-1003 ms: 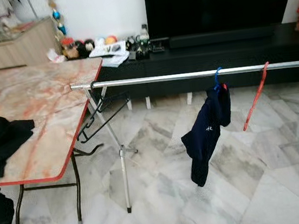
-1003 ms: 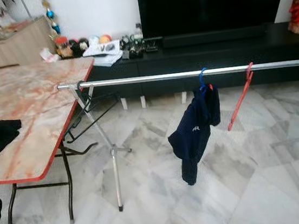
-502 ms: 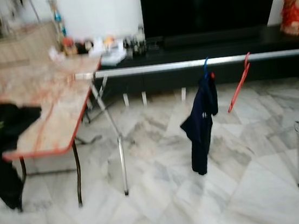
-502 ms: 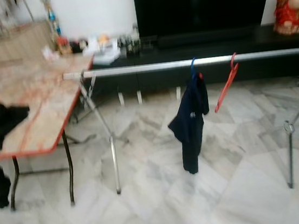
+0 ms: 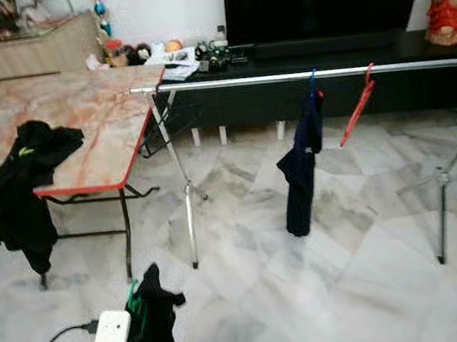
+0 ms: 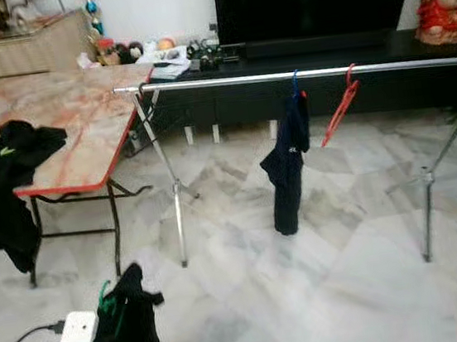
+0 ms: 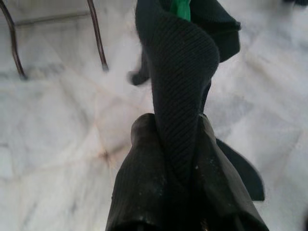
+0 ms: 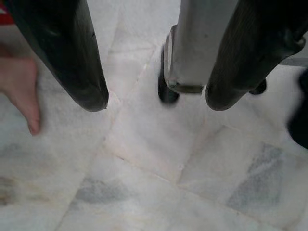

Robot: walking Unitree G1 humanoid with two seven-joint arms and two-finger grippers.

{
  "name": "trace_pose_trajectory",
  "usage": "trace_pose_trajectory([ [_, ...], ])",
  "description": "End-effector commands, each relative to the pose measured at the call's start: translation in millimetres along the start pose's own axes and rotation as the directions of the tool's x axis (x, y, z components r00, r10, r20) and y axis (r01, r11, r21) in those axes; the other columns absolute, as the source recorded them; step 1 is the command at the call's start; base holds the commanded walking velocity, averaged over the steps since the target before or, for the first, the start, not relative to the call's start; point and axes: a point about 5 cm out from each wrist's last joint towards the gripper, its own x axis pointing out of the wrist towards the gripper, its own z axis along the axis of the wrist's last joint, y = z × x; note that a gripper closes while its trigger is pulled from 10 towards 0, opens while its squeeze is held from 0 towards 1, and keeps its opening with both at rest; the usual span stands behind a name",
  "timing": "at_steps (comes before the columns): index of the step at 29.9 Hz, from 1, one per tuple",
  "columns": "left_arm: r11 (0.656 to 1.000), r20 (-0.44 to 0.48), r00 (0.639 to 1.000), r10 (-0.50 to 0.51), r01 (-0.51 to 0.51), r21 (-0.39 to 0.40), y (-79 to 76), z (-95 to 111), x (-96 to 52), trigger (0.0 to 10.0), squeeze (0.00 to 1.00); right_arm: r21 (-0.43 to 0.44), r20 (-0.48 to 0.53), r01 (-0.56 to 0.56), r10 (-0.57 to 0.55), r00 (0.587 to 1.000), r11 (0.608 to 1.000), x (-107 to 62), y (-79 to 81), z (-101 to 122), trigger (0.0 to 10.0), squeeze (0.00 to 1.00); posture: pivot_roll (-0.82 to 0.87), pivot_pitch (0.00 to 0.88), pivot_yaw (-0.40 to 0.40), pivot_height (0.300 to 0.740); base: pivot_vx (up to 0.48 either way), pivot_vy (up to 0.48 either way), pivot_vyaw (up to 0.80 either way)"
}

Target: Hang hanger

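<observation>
Left gripper (image 7: pixel 180 144) is squeezing tight on a black shirt (image 5: pixel 156 313) that is sitting on a green hanger (image 5: pixel 132 295). It is holding them low, close to the robot, over the floor (image 5: pixel 310 294). The hanger's hook is pointing up.

The rail (image 5: pixel 300 74) is standing well ahead, and it is running from side to side. Its bare end is near the table (image 5: pixel 82 130) edge, ahead of the left gripper. A dark shirt (image 5: pixel 301 162) on a blue hanger and an orange hanger (image 5: pixel 357 108) are hanging farther toward the right. So the left arm is the nearer one, and I think the robot is needing to step closer and lift the hook over the rail.

Right gripper (image 8: pixel 156 96) is hanging idle with its fingers apart over the floor. A bare foot (image 8: pixel 19 91) is standing beside it.
</observation>
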Motion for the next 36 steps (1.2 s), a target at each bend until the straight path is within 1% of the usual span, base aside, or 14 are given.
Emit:
trace_pose_trajectory([
  [1,1.000,0.075,0.997,-0.007,0.007,0.008,1.2,12.4,1.4,10.0,0.00,-0.011,0.018,0.003,-0.003,1.000,1.000,0.5,-1.7,5.5,10.0,0.00,0.05,0.000,0.020,0.740,-0.322,0.000,0.00],
  [6,0.996,0.225,0.970,-0.092,0.085,0.041,-13.8,40.6,3.4,10.0,0.00,-0.065,0.129,0.013,-0.005,0.992,0.998,1.1,-10.0,34.8,10.0,0.00,0.07,0.000,0.010,0.740,-0.321,0.000,0.00],
  [10,0.991,0.262,0.956,-0.128,0.114,0.067,-19.4,51.8,3.3,10.0,0.00,-0.088,0.194,0.021,-0.003,0.981,0.996,0.2,-13.3,48.2,10.0,0.00,0.07,0.000,0.013,0.740,-0.309,0.000,0.00],
  [12,0.985,0.271,0.949,-0.162,0.138,0.104,-24.9,61.8,3.9,10.0,0.00,-0.098,0.318,0.016,0.016,0.948,0.995,-2.9,-15.2,75.6,10.0,0.00,0.06,0.000,0.017,0.740,0.000,0.000,0.00],
  [13,0.985,0.271,0.949,-0.162,0.138,0.104,-24.9,61.8,3.9,10.0,0.00,-0.098,0.318,0.016,0.016,0.948,0.995,-2.9,-15.2,75.6,10.0,0.00,0.06,0.000,0.017,0.740,0.000,0.000,0.00],
  [15,0.976,0.287,0.935,-0.207,0.179,0.124,-34.9,70.1,3.4,10.0,0.00,-0.118,0.430,0.003,0.048,0.902,0.993,-8.2,-14.3,107.0,10.0,0.00,0.05,0.000,0.023,0.740,0.000,0.000,0.00],
  [16,0.976,0.287,0.935,-0.207,0.179,0.124,-34.9,70.1,3.4,10.0,0.00,-0.118,0.430,0.003,0.048,0.902,0.993,-8.2,-14.3,107.0,10.0,0.00,0.05,0.000,0.023,0.740,0.000,0.000,0.00],
  [19,0.963,0.326,0.906,-0.268,0.238,0.130,-51.2,83.3,0.4,10.0,0.00,-0.156,0.518,-0.012,0.092,0.850,0.988,-15.4,-7.1,138.6,10.0,0.00,0.05,0.000,0.024,0.740,0.000,0.000,0.00],
  [28,0.931,0.311,0.882,-0.354,0.301,0.205,-72.6,97.1,-3.0,10.0,0.00,-0.263,0.612,-0.072,0.224,0.758,0.962,-28.2,26.0,174.5,10.0,0.00,0.06,0.000,0.019,0.740,0.000,0.000,0.00],
  [31,0.908,0.292,0.866,-0.406,0.345,0.239,-84.0,105.0,-4.8,10.0,0.00,-0.388,0.627,-0.165,0.391,0.674,0.907,-41.3,53.6,191.1,10.0,0.00,0.06,0.000,0.016,0.740,0.000,0.000,0.00],
  [32,0.908,0.292,0.866,-0.406,0.345,0.239,-84.0,105.0,-4.8,10.0,0.00,-0.388,0.627,-0.165,0.391,0.674,0.907,-41.3,53.6,191.1,10.0,0.00,0.06,0.000,0.016,0.740,0.000,0.000,0.00],
  [34,0.895,0.303,0.848,-0.434,0.368,0.253,-91.0,113.4,-6.8,10.0,0.00,-0.546,0.558,-0.241,0.563,0.610,0.802,-50.4,78.3,189.0,10.0,0.00,0.05,0.000,0.011,0.740,0.000,0.000,0.00],
  [35,0.895,0.303,0.848,-0.434,0.368,0.253,-91.0,113.4,-6.8,10.0,0.00,-0.546,0.558,-0.241,0.563,0.610,0.802,-50.4,78.3,189.0,10.0,0.00,0.05,0.000,0.011,0.740,0.000,0.000,0.00],
  [36,0.881,0.315,0.827,-0.465,0.397,0.259,-97.6,120.8,-8.7,10.0,0.00,-0.639,0.492,-0.292,0.670,0.557,0.712,-57.3,94.5,183.5,10.0,0.00,0.04,0.000,0.005,0.740,0.000,0.000,0.00],
])
